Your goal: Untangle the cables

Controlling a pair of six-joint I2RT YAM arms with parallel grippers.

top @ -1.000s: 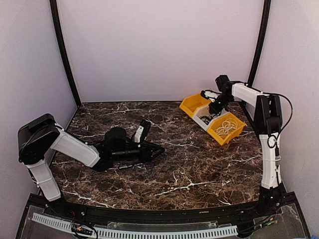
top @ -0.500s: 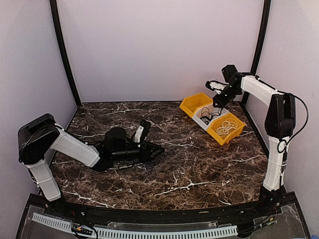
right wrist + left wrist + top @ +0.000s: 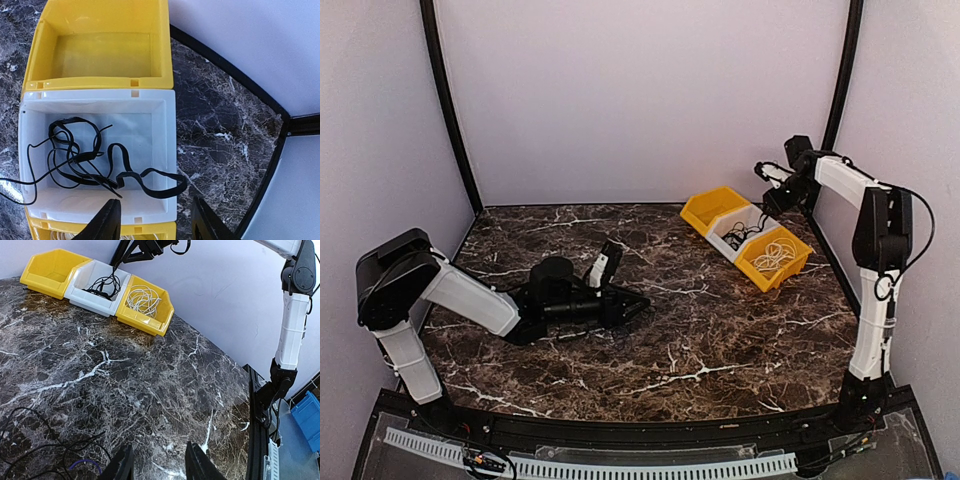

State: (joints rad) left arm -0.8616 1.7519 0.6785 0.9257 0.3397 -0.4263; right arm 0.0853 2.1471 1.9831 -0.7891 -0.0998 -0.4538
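The right gripper (image 3: 156, 202) hangs over the white bin (image 3: 170, 145) with its fingers spread and nothing between them. The black cable (image 3: 75, 160) lies loose in that bin, one flat loop hanging over the rim and a thin end trailing out across the opposite wall. A white cable (image 3: 144, 297) is coiled in the yellow bin (image 3: 150, 325) next door, and the far bin (image 3: 100, 82) shows only its bare floor. This suggests each freed cable gets its own compartment, and the loop over the rim may still need tucking in. The left gripper (image 3: 159, 450) lies low near the middle of the desk (image 3: 720, 330), well apart from the bins. Its fingers are partly open, with only marble showing between them. The tangle (image 3: 30, 440) of thin black loops rests just beside it, probably so the next strand is within easy reach. From above, that tangle almost vanishes against the dark marble and the black gripper. The left wrist view picks out its separate loops and a short purple piece (image 3: 85, 463) among them. Only the right wrist view shows how the binned cable sits and where it spills over. Only the top view shows how the two arms stand, one raised at the far right and one stretched flat.
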